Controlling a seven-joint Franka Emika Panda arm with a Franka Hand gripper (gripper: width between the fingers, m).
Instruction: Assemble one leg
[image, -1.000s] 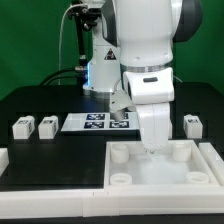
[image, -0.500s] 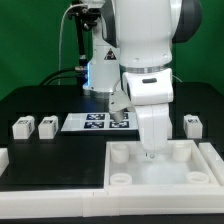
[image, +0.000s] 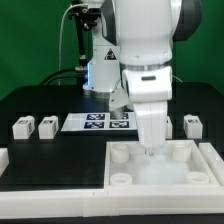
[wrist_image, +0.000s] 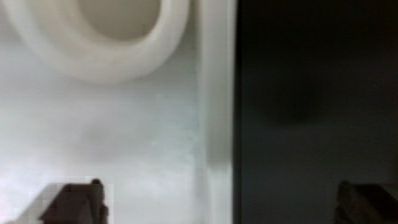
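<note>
The tool (image: 150, 150) is held low over the white tray-like piece (image: 60, 172), fingers (wrist_image: 71, 203) spread wide, nothing gripped. From the exterior view's left, the outer leg (image: 21, 127) and second leg (image: 46, 125) are seen well apart from it. The third leg (image: 193, 124), at that view's right, is judged nearest. All are small white tagged blocks resting on the surface (image: 25, 105); their long axis cannot be told.

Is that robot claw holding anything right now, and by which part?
Nothing: the gripper is open, its gap showing only the large white square tray and black table.
</note>
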